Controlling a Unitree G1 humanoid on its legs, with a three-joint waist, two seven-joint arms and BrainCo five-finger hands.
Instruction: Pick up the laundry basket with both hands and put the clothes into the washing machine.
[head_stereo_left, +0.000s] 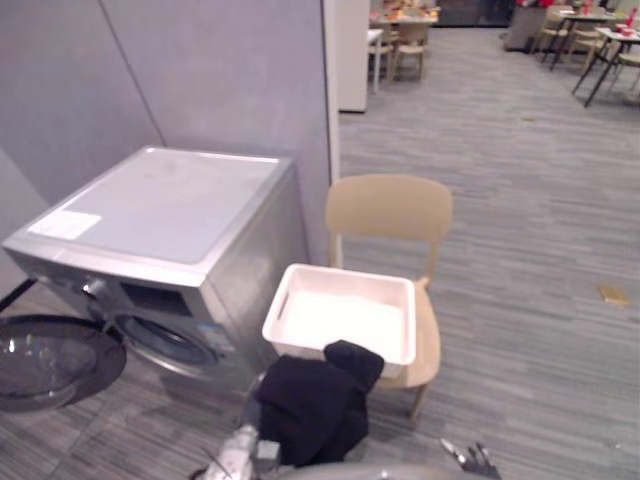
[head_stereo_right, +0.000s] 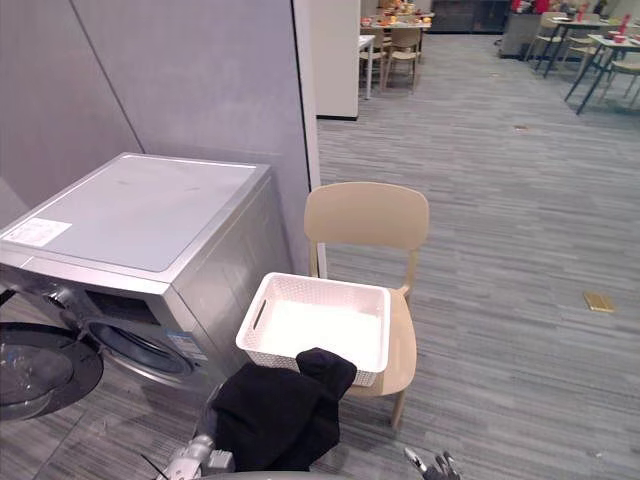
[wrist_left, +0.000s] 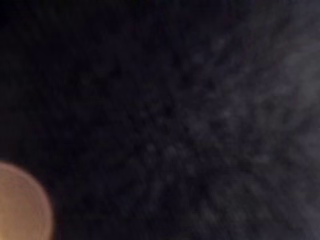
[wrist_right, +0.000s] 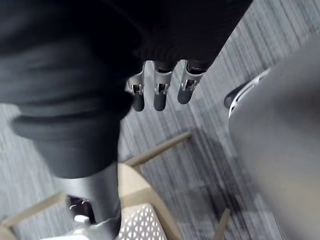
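Centrally, a black garment (head_stereo_left: 318, 405) hangs bunched in front of the near rim of the white laundry basket (head_stereo_left: 345, 275), which sits on the seat of a beige chair (head_stereo_left: 390, 210) and looks empty inside. The left arm (head_stereo_left: 238, 455) rises into the cloth from below. The left hand is buried in it, closed on the cloth. The right hand (wrist_right: 160, 90) hangs free above the floor, fingers straight and side by side, holding nothing. To the left stands the washing machine (head_stereo_left: 170, 215), its round door (head_stereo_left: 45, 360) swung open.

The garment is judged soft, light and limp: it will sag and drape, so a bunched fold is the surest hold. The basket appears stiff, light plastic, best gripped at its slotted end walls.
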